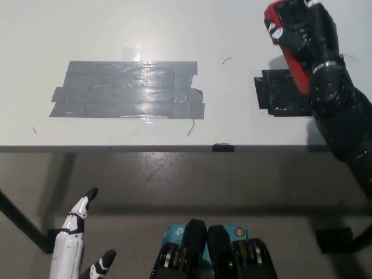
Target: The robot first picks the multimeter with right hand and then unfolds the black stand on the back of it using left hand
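Nearest my camera, the white left hand (72, 241) sits at the lower left, below the bench edge and over the floor; its fingers (86, 200) are spread apart and hold nothing; it rests well away from everything on the bench. Up at the top right I see the black right hand (311, 35) wrapped around the multimeter (289, 43), its fingers closed on the red-edged body; the meter is tilted, its upper end near the top border of the view and its lower red edge slanting down toward the right arm; I cannot tell whether the meter touches the bench or is lifted off it. Just below that hand, a dark square patch (282, 93) lies on the white bench (116, 29), partly hidden by the black forearm. Left of it, well apart, a broad block of grey tape strips (128, 90) is stuck flat on the bench surface; a light glare falls across the tape's upper middle.
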### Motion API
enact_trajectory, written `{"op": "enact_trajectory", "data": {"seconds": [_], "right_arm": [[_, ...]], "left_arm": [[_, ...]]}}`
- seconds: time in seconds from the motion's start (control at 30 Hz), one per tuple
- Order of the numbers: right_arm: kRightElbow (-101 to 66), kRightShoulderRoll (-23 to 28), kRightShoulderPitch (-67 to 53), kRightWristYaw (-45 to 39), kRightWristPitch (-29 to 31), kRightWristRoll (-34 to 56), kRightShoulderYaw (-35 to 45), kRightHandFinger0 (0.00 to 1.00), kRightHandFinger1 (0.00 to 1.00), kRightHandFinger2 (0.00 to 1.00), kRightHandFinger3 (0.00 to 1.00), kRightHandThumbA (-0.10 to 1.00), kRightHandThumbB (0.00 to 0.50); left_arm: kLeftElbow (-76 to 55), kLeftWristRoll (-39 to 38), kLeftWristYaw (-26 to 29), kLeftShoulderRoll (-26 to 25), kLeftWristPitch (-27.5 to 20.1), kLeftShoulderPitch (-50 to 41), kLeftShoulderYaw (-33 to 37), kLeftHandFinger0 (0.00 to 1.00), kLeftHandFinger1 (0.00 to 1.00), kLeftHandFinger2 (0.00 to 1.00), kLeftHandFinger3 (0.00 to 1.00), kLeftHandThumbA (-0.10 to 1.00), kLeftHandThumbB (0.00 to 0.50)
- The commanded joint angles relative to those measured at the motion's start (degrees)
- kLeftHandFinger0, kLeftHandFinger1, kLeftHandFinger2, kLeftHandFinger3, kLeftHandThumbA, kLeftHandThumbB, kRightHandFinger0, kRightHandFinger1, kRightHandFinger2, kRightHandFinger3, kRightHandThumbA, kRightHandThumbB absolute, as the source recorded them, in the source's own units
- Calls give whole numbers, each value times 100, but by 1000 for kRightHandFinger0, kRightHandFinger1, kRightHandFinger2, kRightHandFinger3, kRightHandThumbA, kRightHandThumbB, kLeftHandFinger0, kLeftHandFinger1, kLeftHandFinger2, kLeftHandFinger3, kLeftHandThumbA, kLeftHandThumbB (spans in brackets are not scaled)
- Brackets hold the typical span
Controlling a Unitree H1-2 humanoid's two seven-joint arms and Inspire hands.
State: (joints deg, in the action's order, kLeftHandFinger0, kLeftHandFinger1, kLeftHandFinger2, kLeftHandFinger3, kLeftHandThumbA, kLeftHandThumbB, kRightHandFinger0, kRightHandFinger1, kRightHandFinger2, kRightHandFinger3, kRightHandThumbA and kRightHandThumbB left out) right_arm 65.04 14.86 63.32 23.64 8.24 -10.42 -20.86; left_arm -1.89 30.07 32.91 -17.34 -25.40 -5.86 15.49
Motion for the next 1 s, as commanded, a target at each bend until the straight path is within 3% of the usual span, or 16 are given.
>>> {"op": "enact_trajectory", "data": {"seconds": [0.0,0.07,0.3,0.4,0.53,0.57,0.6,0.63,0.67,0.7,0.73,0.87,0.97], "right_arm": [[221,61,429,72,620,-478,-87,5,519,912,997,-100,151],[404,48,399,69,518,-638,-212,39,574,923,1000,-100,150],[549,9,121,62,612,-864,-325,51,586,942,1000,-100,162],[610,-8,79,-59,497,-857,-288,81,632,999,1000,-100,145],[639,-35,-39,-58,518,-906,-254,74,631,1000,1000,-100,131],[622,-44,-62,-33,484,-921,-249,85,637,1000,1000,-100,145],[608,-56,-88,34,472,-934,-233,119,591,933,965,-100,173],[548,-52,-103,-73,437,-882,-185,195,658,1000,1000,-41,215],[499,-28,-98,-295,376,-851,-174,531,919,1000,1000,147,253],[522,0,-74,-495,349,-876,-214,990,1000,1000,1000,334,256],[615,31,-33,-725,374,-913,-276,1000,1000,1000,1000,486,294],[654,74,1,-952,380,-947,-259,1000,1000,1000,1000,746,397],[613,87,24,-906,425,-1009,-257,1000,1000,1000,1000,799,422]], "left_arm": [[-188,-36,41,-82,-153,41,-88,1000,1000,1000,1000,1000,186],[-199,-14,47,-57,-153,32,-110,1000,1000,1000,1000,1000,185],[-198,34,73,-22,-153,6,-113,1000,1000,1000,1000,1000,165],[-171,27,72,-5,-153,33,-111,1000,1000,1000,1000,1000,168],[-189,76,74,-12,-153,23,-121,1000,1000,1000,1000,1000,144],[-192,95,87,-23,-153,26,-114,1000,1000,1000,1000,1000,134],[-192,120,85,-24,-153,22,-123,1000,1000,1000,1000,1000,132],[-195,132,78,-24,-153,18,-130,1000,1000,1000,1000,1000,130],[-200,131,65,-29,-153,15,-130,1000,1000,1000,1000,1000,129],[-201,134,58,-33,-153,16,-134,1000,1000,1000,1000,1000,131],[-197,135,59,-40,-153,16,-137,1000,1000,1000,1000,1000,132],[-205,119,59,-34,-153,4,-131,1000,1000,1000,1000,1000,126],[-186,119,33,-59,-153,-3,-122,1000,1000,1000,1000,1000,123]]}}
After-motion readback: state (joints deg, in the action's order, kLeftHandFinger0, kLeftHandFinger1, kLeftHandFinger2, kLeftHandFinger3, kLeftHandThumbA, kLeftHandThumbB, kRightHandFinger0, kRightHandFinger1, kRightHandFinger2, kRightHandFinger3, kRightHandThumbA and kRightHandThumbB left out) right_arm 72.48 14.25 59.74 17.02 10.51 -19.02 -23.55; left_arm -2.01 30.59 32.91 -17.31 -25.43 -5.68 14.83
